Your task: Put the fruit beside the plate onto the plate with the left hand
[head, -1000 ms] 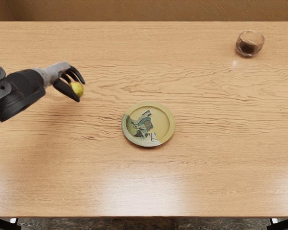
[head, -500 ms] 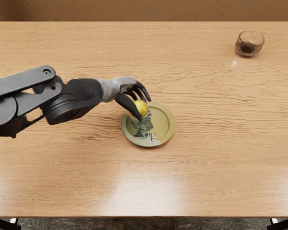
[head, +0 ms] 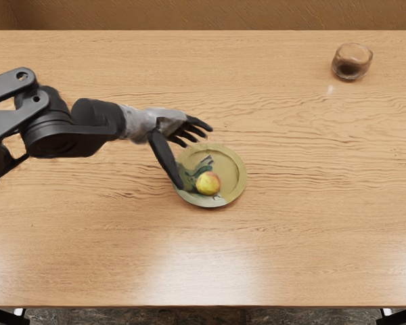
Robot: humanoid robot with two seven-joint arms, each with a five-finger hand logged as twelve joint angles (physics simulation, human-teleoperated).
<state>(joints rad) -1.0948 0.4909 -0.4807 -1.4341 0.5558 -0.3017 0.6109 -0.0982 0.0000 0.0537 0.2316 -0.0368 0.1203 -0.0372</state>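
A yellow-red fruit (head: 208, 183) lies on the olive-green patterned plate (head: 233, 169), toward its front left. My left hand (head: 179, 139) hovers over the plate's left rim with its fingers spread and nothing in them. Its thumb points down along the plate's left edge, just left of the fruit and apart from it. The left arm (head: 61, 125) comes in from the left edge. No right arm shows.
A small glass cup (head: 352, 61) with dark contents stands at the far right of the table. The wooden table (head: 203, 257) stretches wide around the plate, with its front edge near the bottom of the view.
The hand carried the fruit from the left of the table to the plate, then let go. The fruit now rests on the plate and the fingers have spread.
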